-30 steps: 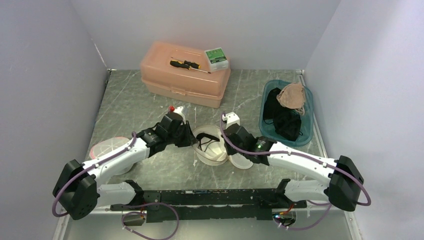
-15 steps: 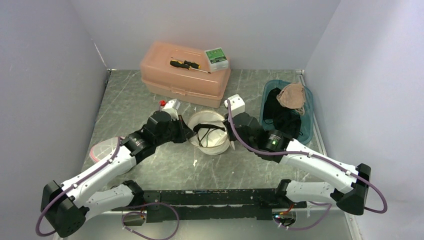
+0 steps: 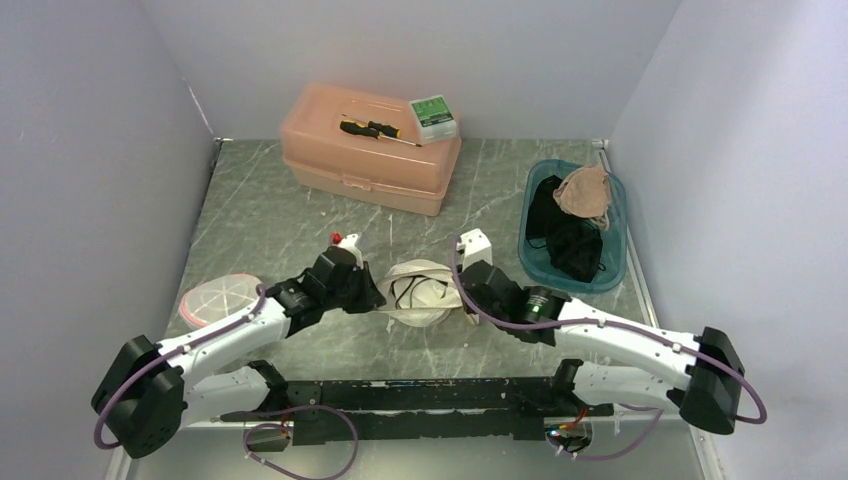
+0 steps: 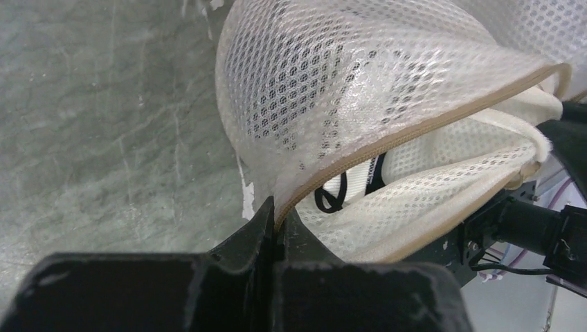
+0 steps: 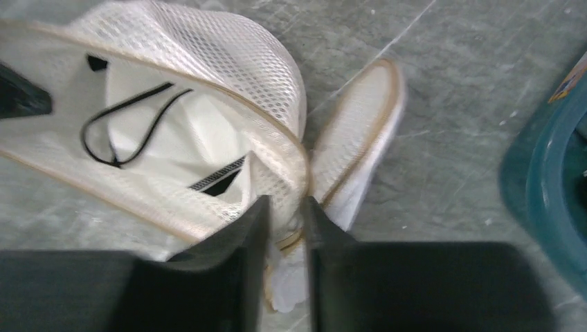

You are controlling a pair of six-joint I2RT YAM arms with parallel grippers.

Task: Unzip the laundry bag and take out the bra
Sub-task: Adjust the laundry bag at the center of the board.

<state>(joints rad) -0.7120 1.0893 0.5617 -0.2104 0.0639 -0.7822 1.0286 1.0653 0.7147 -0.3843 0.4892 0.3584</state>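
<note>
**Bag's unzipped, bra not out yet**

Big picture first: the table [image 3: 290, 210] is boxed in by walls on three sides. The toolbox [image 3: 365, 165] sits at the back and the bin [image 3: 575, 283] on the right, already holding some clothes. Both are well apart from the action, so the middle of the table is where the free room is.

The bag [image 3: 415, 295] sits in that middle patch, between the two arms. The zip job looks done to me: the mouth gapes wide, its tan zip edge [image 4: 415, 128] runs around the opening, and a flap [image 5: 360, 131] hangs steeply just beside it.

The left gripper [image 4: 277, 214] is clamped tight on the bag's rim on its side. The right gripper [image 5: 285, 214] has its jaws a narrow crack apart with the opposite rim sitting in the gap. I can't tell if it's pinching the mesh or loose around it.

The bra [image 5: 220, 181] is inside the bag, with black straps showing against the white lining. So the removal half is all left: one gripper has to go in through the mouth and fish it out while the other holds the bag.

On room, the right arm's side is tighter since the bin is near. The left side has open table apart from a pink dish [image 3: 218, 300] beside that arm. The opening faces up, so going in from above looks easiest.
</note>
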